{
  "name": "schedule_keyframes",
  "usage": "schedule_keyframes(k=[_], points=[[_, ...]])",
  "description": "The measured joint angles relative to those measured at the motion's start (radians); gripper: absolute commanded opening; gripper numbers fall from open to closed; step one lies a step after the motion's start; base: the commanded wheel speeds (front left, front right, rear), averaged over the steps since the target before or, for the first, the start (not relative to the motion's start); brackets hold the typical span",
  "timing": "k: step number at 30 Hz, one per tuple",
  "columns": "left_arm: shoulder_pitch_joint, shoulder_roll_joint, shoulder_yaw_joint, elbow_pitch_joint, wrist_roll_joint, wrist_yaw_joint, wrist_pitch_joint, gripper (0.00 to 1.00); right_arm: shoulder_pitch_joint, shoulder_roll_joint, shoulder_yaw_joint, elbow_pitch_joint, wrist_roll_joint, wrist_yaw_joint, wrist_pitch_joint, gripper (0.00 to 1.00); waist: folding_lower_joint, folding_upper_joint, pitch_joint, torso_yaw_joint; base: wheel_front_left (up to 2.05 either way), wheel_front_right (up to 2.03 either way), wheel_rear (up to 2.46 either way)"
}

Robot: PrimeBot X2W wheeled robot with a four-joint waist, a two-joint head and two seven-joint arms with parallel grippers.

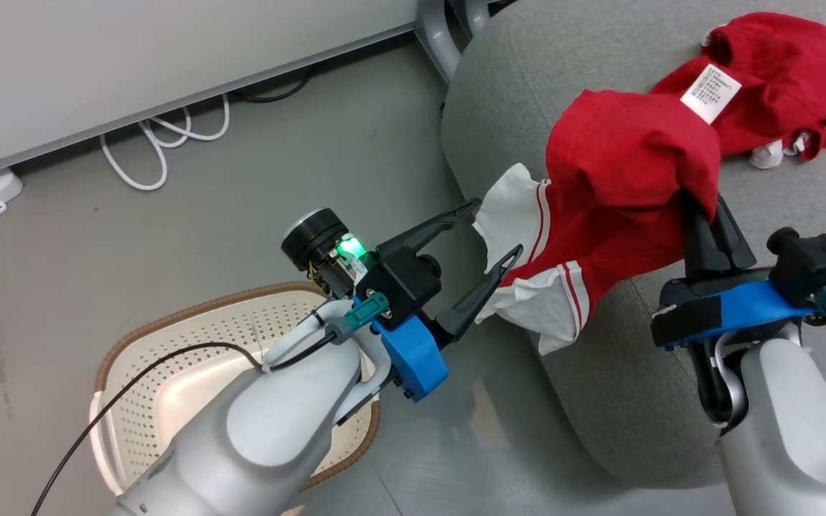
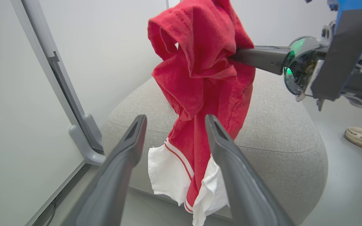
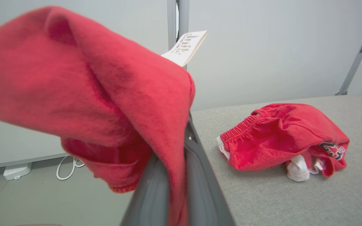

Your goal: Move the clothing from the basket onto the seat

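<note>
Right gripper (image 1: 704,209): fingers pressed together on a red garment (image 1: 628,165), which is draped over them and hung above the edge of the seat (image 1: 621,387). Left gripper (image 1: 495,228): fingers spread, the garment's white hem just beside their tips. A second red garment (image 1: 786,79) is laid on the seat, well apart from the basket (image 1: 205,301).

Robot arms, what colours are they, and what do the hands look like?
Each arm has a smooth, rounded, pale grey forearm. The left hand and right hand each have two long, dark, pointed fingers on a black block with a bright blue bracket. A thin black cable loops along the left arm, and a green light glows at its wrist.
</note>
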Motion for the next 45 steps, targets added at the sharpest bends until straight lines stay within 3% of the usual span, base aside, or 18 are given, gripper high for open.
schedule_keyframes(k=[13, 25, 33, 45], points=[[-0.009, 0.01, -0.049, 0.004, -0.009, 0.0, 0.0, 1.0, 0.074, 0.028, -0.074, -0.046, 0.0, 0.0, 0.0, 0.0, 0.0, 0.0, 0.051, -0.071, 0.0, 0.0, 0.0], [-0.035, 0.029, -0.045, -0.022, -0.017, 0.008, 0.0, 1.0, -0.003, 0.001, -0.077, -0.124, -0.016, 0.0, 0.0, 0.0, 0.0, 0.0, 0.093, -0.051, 0.0, 0.0, 0.0], [-0.084, 0.075, -0.035, -0.059, -0.007, 0.016, 0.015, 1.0, -0.214, -0.083, -0.117, -0.219, -0.024, 0.0, 0.0, 0.0, 0.0001, 0.0, 0.207, -0.039, 0.0, 0.0, 0.0], [-0.148, 0.193, -0.02, -0.172, 0.018, 0.027, 0.095, 1.0, -0.555, -0.291, -0.356, -0.259, 0.001, 0.0, 0.0, 0.0, 0.0001, 0.0, 0.424, -0.06, 0.0, 0.0, 0.0]])
